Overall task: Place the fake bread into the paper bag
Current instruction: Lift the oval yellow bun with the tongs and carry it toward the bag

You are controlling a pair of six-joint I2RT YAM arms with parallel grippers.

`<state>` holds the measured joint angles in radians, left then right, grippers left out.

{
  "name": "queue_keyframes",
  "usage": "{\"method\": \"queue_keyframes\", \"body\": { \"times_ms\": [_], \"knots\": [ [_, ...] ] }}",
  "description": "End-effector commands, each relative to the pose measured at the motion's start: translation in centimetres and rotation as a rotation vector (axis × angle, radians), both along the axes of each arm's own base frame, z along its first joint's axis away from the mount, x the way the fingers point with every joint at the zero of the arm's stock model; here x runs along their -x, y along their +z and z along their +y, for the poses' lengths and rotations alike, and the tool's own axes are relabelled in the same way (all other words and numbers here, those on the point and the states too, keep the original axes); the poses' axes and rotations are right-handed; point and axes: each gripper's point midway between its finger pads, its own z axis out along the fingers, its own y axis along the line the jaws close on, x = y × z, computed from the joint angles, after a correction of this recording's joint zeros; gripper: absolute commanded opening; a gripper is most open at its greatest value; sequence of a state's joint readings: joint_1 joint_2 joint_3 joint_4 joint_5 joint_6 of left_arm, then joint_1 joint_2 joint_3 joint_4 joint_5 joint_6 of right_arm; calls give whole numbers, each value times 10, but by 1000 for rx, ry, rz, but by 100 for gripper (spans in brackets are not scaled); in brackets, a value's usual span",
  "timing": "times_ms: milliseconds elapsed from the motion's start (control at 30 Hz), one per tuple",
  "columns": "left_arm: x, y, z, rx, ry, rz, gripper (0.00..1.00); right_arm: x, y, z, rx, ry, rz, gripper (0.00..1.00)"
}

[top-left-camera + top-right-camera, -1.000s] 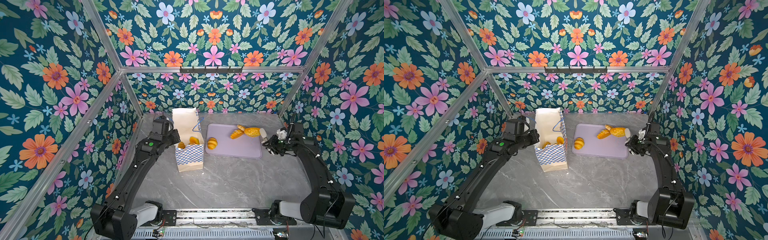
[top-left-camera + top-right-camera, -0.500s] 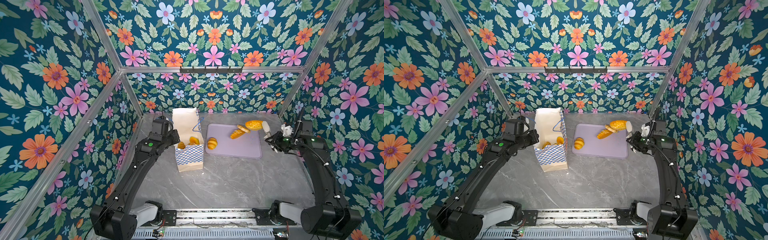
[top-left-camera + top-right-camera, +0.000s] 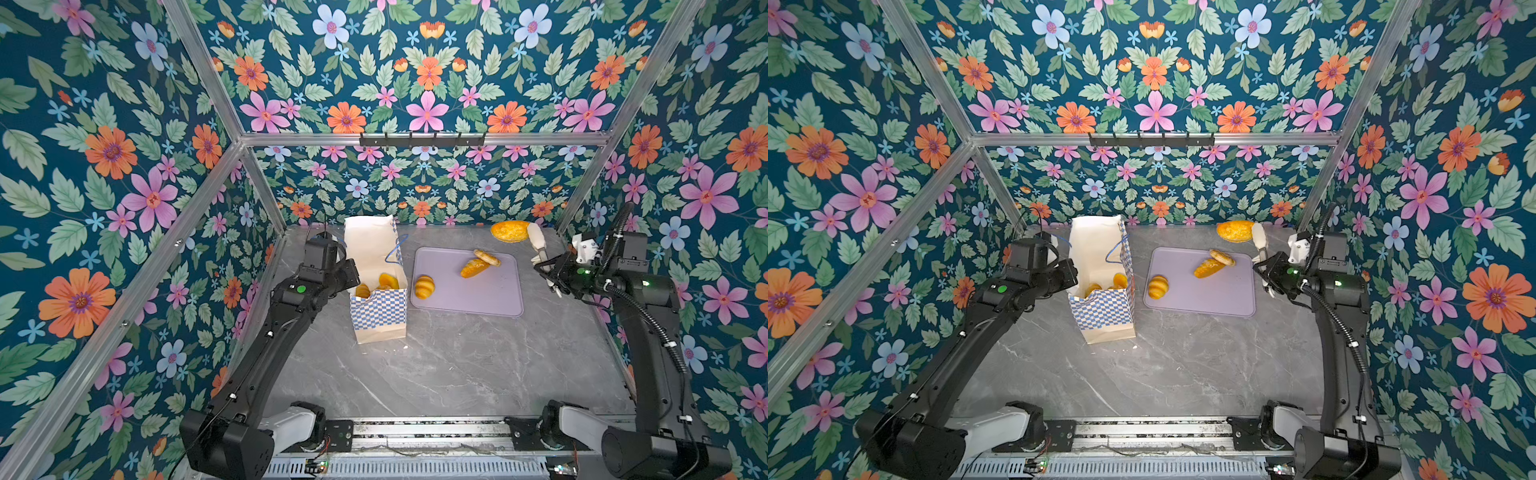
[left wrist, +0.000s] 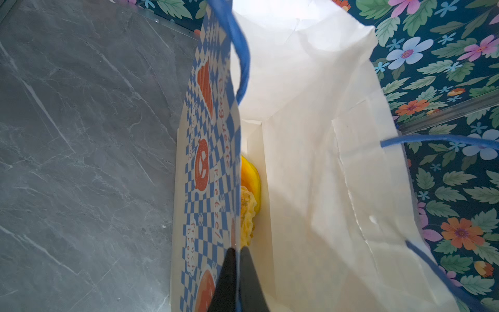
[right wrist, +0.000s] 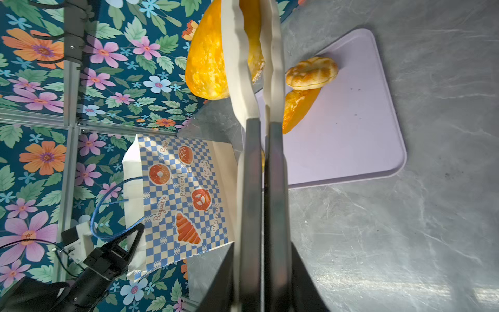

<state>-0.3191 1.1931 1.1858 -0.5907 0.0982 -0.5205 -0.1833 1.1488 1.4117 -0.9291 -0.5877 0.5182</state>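
The paper bag [image 3: 376,309] [image 3: 1103,309] stands upright left of the tray, mouth open, with several pieces of fake bread [image 3: 386,281] [image 4: 249,189] inside. My left gripper [image 4: 237,250] [image 3: 351,284] is shut on the rim of its checkered wall. An oval golden bun [image 3: 509,231] [image 3: 1234,230] [image 5: 206,62] hangs in the air beyond the tray's far right corner, with my right gripper [image 3: 532,233] [image 5: 253,27] shut on it. On the tray lie a ridged bun [image 3: 424,286], a long loaf [image 3: 473,267] and a round bun [image 3: 487,257].
The flat lilac tray [image 3: 490,293] [image 5: 351,140] lies on the grey marble table right of the bag. Floral walls close in the back and both sides. The bag's blue cord handles [image 4: 241,54] arch over its mouth.
My right gripper has lifted the oval bun off the tray, up and toward the back wall. The left arm and the bag have not moved.
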Motion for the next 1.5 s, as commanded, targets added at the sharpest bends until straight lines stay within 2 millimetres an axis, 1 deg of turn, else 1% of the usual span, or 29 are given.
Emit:
{"method": "queue_keyframes", "body": {
  "times_ms": [0,267,467,733,900,1133,1300,1467],
  "knots": [
    [-2,1,1,-8,1,-9,5,4,18,8,-31,26,-37,11],
    [-3,1,0,-6,1,-10,5,10,56,19,-39,46,-114,11],
    [-2,1,1,-7,2,-9,5,13,82,33,-50,79,-167,11],
    [-2,0,0,-5,2,-9,5,16,107,53,-92,126,-223,11],
    [-2,1,0,0,3,-9,5,18,113,69,-89,160,-237,11],
    [-2,1,1,-2,5,-10,5,16,115,95,-75,215,-246,11],
    [-1,1,1,-2,5,-9,5,14,113,117,-71,264,-243,11],
    [-1,0,1,-1,7,-8,5,12,111,144,-57,323,-241,11]
  ]
}}
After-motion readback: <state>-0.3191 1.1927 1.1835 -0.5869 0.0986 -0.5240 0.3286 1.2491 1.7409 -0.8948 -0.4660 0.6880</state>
